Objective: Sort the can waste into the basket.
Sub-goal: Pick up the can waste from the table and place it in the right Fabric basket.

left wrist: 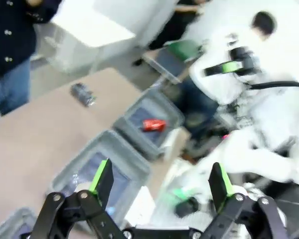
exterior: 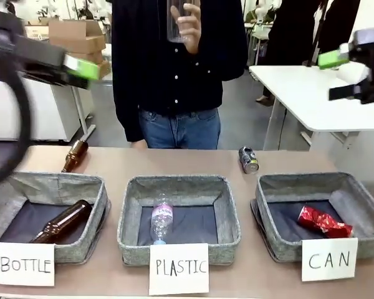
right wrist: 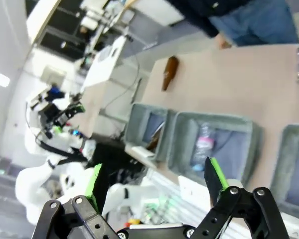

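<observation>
The red can (exterior: 324, 222) is seen lying inside the CAN basket (exterior: 363, 198) at the right end of the row, so the black-and-silver can (exterior: 249, 160) is judged to be the piece left to sort. It is found on its side on the bare table (exterior: 174, 163), just beyond the gap between the PLASTIC basket (exterior: 128, 215) and the CAN basket, touching neither. Its long axis is laid roughly from far to near, with the near end skewed slightly to the right. The right gripper (exterior: 338, 76) is held high above the right side of the scene with its jaws spread wide and nothing between them. The left gripper (exterior: 80, 71) is raised high at the far left, equally wide and empty. The can is therefore placed below and to the left of the right gripper, and well apart from the left one. The right arm is judged the nearer, and a descent down and leftward, with the fingers set across the can's short width, would be called for.
</observation>
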`<state>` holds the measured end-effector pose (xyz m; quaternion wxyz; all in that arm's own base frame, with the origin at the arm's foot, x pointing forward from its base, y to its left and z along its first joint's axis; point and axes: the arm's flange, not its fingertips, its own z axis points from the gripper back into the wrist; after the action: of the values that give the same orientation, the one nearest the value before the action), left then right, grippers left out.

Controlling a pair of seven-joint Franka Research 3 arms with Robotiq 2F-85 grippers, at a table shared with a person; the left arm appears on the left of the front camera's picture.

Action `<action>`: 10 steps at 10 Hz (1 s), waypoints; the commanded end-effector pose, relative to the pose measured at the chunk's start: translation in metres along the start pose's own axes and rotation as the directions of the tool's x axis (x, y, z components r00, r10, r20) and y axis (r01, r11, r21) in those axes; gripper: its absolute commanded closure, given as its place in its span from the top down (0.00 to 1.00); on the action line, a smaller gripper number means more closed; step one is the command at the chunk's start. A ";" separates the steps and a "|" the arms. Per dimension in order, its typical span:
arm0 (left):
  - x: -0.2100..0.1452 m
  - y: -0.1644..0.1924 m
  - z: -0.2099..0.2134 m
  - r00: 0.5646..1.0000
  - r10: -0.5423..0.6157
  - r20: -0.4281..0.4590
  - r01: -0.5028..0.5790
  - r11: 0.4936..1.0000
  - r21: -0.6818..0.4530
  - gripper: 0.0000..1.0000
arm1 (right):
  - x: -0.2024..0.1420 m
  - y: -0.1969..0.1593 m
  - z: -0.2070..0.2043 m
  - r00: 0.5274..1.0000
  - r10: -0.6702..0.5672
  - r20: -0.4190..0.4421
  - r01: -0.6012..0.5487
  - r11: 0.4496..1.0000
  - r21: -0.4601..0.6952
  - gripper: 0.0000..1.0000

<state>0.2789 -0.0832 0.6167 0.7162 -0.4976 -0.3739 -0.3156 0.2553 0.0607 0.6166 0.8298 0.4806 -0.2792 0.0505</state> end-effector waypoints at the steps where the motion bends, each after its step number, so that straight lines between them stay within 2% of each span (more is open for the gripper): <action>1: -0.013 0.038 0.054 0.987 0.131 0.097 -0.106 0.967 -0.233 1.00 | 0.022 0.001 -0.027 0.986 -0.139 -0.090 0.149 0.982 0.114 1.00; 2: -0.022 0.051 0.077 0.985 0.131 0.112 -0.090 0.945 -0.316 1.00 | 0.025 -0.003 -0.036 0.978 -0.180 -0.109 0.193 0.973 0.125 1.00; 3: -0.032 0.070 0.093 0.984 0.136 0.116 -0.094 0.945 -0.313 1.00 | 0.029 -0.004 -0.036 0.966 -0.234 -0.106 0.249 0.955 0.159 1.00; 4: -0.040 0.094 0.095 0.985 0.154 0.079 -0.121 0.938 -0.326 1.00 | 0.035 -0.004 -0.029 0.968 -0.241 -0.071 0.248 0.961 0.119 1.00; 5: -0.030 0.042 0.099 0.982 0.112 0.154 -0.060 0.950 -0.308 1.00 | 0.018 -0.010 -0.041 0.982 -0.155 -0.109 0.169 0.977 0.131 1.00; 10: -0.030 0.042 0.099 0.982 0.112 0.154 -0.060 0.950 -0.308 1.00 | 0.018 -0.010 -0.041 0.982 -0.155 -0.109 0.169 0.977 0.131 1.00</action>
<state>0.2776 0.0247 0.5919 0.6189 -0.6330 -0.3573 -0.2978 0.2908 0.0854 0.6065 0.8088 0.5564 -0.1896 0.0183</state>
